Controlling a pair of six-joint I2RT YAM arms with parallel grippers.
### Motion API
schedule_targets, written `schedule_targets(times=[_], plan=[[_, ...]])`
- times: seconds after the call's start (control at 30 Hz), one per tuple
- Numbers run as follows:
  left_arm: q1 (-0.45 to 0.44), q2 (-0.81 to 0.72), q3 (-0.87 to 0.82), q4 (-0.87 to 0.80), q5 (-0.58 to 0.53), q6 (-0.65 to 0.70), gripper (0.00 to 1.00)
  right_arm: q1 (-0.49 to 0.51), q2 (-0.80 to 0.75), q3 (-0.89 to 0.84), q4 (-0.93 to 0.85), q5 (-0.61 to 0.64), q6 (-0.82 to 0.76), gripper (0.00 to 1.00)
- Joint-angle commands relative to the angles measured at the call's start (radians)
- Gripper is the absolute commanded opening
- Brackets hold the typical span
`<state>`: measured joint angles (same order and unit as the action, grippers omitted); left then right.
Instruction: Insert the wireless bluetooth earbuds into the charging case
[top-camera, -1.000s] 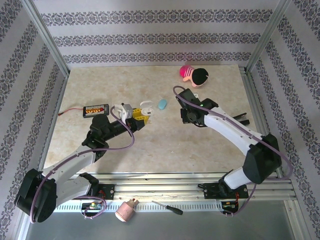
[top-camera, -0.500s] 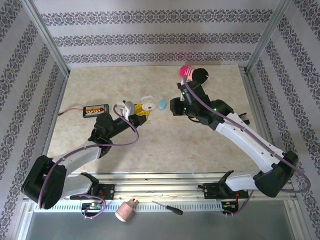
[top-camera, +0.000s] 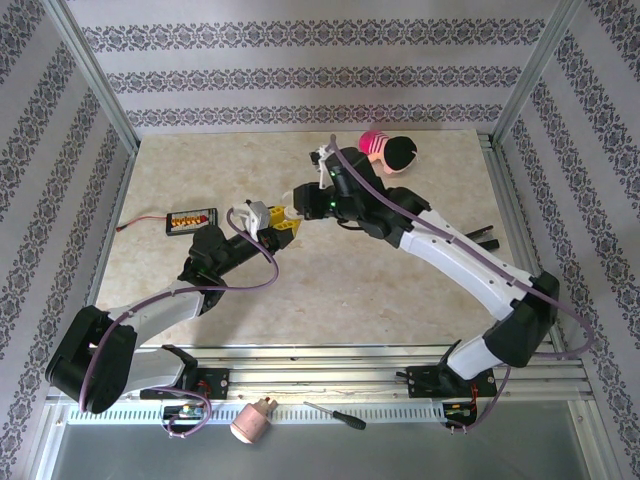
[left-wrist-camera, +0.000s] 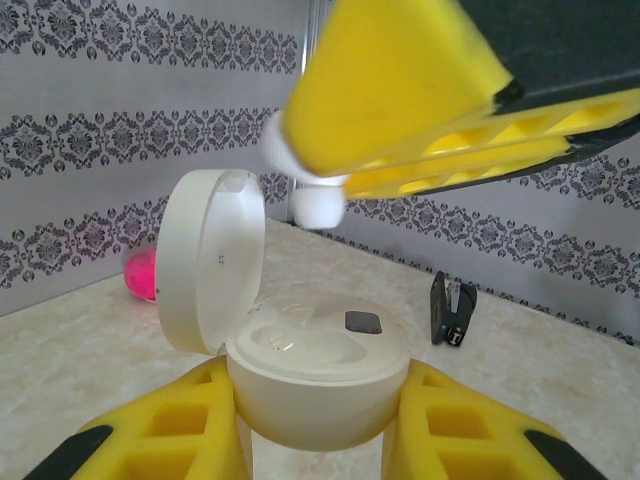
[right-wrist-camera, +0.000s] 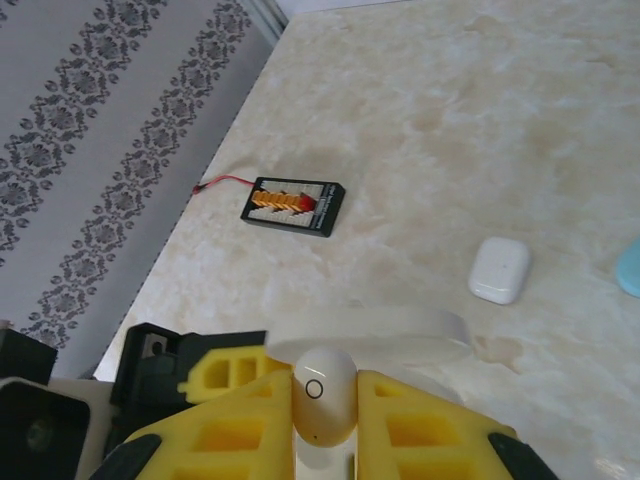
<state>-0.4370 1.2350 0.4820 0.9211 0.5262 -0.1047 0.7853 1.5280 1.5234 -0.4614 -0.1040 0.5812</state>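
The white earbud (left-wrist-camera: 318, 206) is pinched between the yellow fingers of the right gripper (right-wrist-camera: 322, 405). It hangs just above the charging case (left-wrist-camera: 315, 385) and does not touch it. The case is open, with its round lid (left-wrist-camera: 215, 260) standing upright on the left side in the left wrist view. The left gripper (left-wrist-camera: 315, 430) clamps the lower half of the case from both sides, well above the table (top-camera: 330, 290). The two grippers meet near the middle of the table. Beyond them lie a closed white case (right-wrist-camera: 500, 270), a light blue case (right-wrist-camera: 630, 268) and a black board with a red wire (right-wrist-camera: 293, 205). A pink and black toy (top-camera: 388, 150) lies near the far edge.
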Motion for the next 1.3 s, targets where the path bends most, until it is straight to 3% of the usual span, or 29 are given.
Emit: schedule_targets(times=[0.0, 0.63, 1.27], plan=[[0.012, -0.025, 0.03, 0.048, 0.004, 0.022, 0.18, 0.014, 0.028, 0.05, 0.02, -0.024, 0.002, 0.17], [0.012, -0.057, 0.037, -0.019, -0.101, 0.043, 0.17, 0.037, 0.044, 0.047, -0.033, -0.028, -0.004, 0.16], [0.012, -0.039, 0.049, 0.001, -0.067, 0.041, 0.17, 0.045, 0.091, 0.075, -0.091, -0.027, 0.001, 0.17]])
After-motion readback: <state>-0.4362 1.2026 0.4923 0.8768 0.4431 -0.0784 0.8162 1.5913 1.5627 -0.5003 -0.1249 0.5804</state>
